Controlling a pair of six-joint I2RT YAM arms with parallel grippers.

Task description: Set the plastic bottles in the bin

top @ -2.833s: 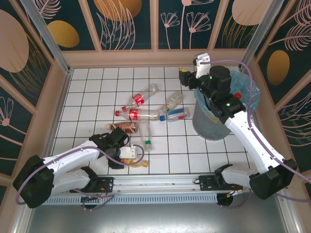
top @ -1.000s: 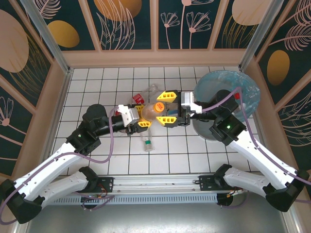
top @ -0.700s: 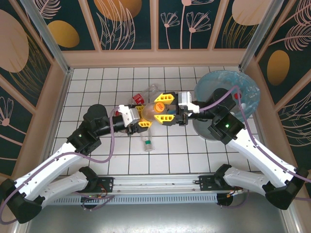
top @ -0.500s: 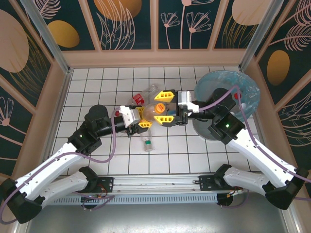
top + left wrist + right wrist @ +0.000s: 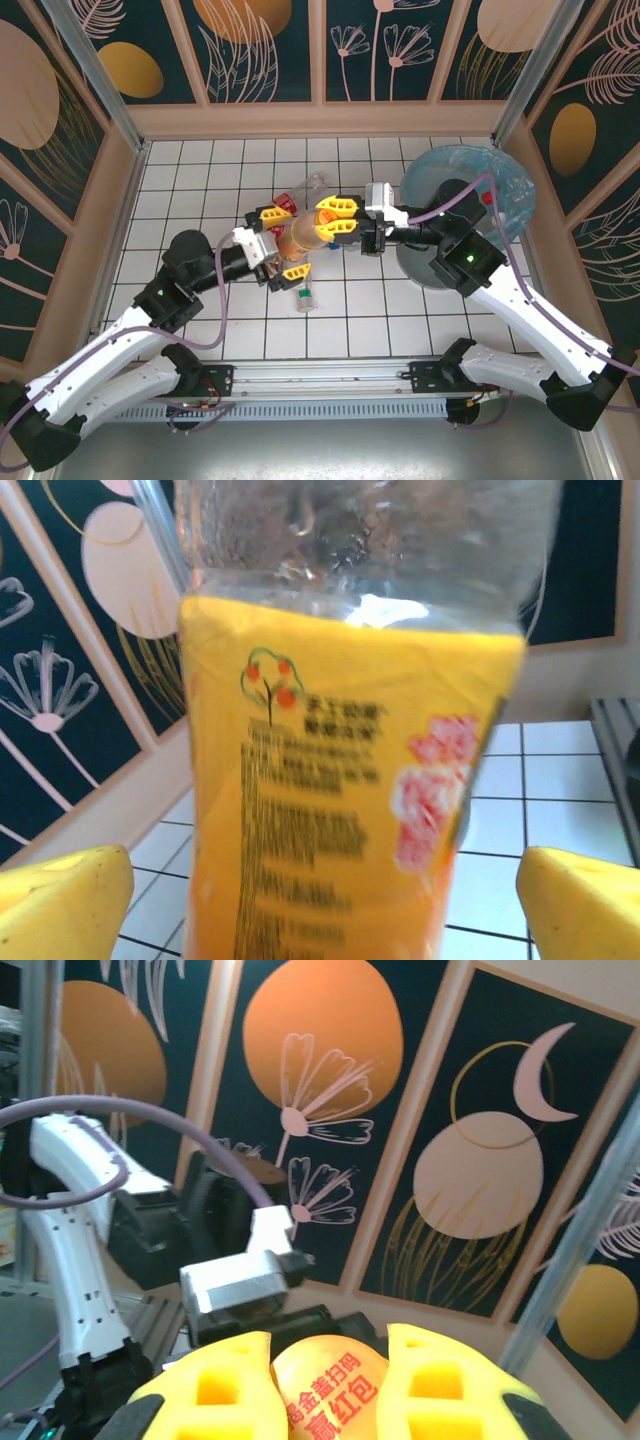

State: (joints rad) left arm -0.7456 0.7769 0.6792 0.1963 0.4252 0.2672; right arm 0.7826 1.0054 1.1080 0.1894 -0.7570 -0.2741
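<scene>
Pinching the orange bottle [image 5: 300, 238] at its cap end, the right end effector [image 5: 331, 217] has its two yellow fingers [image 5: 338, 204] pressed against either side of the orange cap [image 5: 325, 216]. In the right wrist view the same cap [image 5: 325, 1400], printed with red characters, sits tight between the finger pads [image 5: 215, 1385].

Left end effector [image 5: 283, 243]: spread wide. One yellow finger [image 5: 270, 213] lies on the far side of the bottle body and the other on the near side, both apart from it. In the left wrist view the fingertips [image 5: 60, 900] sit at the lower corners with a gap to the orange label [image 5: 350, 780]; the upper part of the bottle is clear plastic.

Bottle position: raised over the middle of the white tiled counter [image 5: 180, 190], held roughly upright, cap up. It is just left of the bin [image 5: 415, 265] and not over its opening.

Bin: at the right side of the counter, with the light-blue liner [image 5: 510, 190] over its rim.

On the counter under the end effectors: a clear bottle [image 5: 303, 292] near the left end effector's near finger, a red-capped bottle [image 5: 283, 203], and another clear one [image 5: 312, 183] farther back.
</scene>
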